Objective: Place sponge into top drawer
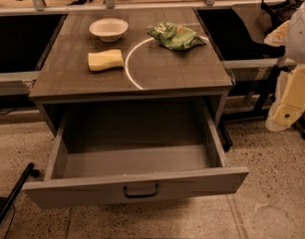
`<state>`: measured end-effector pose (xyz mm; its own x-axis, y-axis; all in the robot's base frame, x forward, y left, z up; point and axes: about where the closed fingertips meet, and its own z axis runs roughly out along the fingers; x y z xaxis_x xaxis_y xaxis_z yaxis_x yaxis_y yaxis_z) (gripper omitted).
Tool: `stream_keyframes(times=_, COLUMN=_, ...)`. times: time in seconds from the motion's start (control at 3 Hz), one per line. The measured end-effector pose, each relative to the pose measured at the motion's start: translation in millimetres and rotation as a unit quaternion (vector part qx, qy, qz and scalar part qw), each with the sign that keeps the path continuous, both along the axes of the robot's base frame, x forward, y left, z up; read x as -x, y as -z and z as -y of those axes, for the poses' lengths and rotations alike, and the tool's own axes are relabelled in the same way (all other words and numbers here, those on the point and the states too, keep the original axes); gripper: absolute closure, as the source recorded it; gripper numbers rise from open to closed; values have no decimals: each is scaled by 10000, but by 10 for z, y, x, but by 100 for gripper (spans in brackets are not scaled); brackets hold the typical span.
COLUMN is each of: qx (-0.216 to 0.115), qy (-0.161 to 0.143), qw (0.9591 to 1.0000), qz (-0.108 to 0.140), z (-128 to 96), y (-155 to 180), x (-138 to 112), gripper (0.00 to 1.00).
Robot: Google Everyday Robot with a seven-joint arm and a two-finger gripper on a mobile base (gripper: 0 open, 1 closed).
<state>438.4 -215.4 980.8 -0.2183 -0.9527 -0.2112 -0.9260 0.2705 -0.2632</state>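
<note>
Nearest, the top drawer is standing pulled open while the sponge is lying on the tabletop near the white bowl, and my gripper, wide open, is hanging well off right, so I am judging a reach across to the sponge comes next.

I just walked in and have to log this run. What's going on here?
Nothing is being handled right now. The sponge lies on the cabinet top, near a white bowl and a green snack bag. The top drawer below stands open and looks empty. The robot's gripper hangs off to the right of the cabinet, well away from the sponge.
</note>
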Motion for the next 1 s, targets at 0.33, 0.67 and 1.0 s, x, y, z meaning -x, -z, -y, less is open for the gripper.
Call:
stream_keyframes(times=0.33, qx=0, qy=0, qw=10000, qz=0, z=0, y=0, x=0, gripper=0)
stream_keyframes(times=0.67, qx=-361, qy=-118, qw=9993, qz=32, z=-107, y=45, x=-188, gripper=0)
stream_keyframes(times=1.0, qx=-832, qy=-484, qw=9954, qz=9, z=-414, y=120, x=-546, gripper=0)
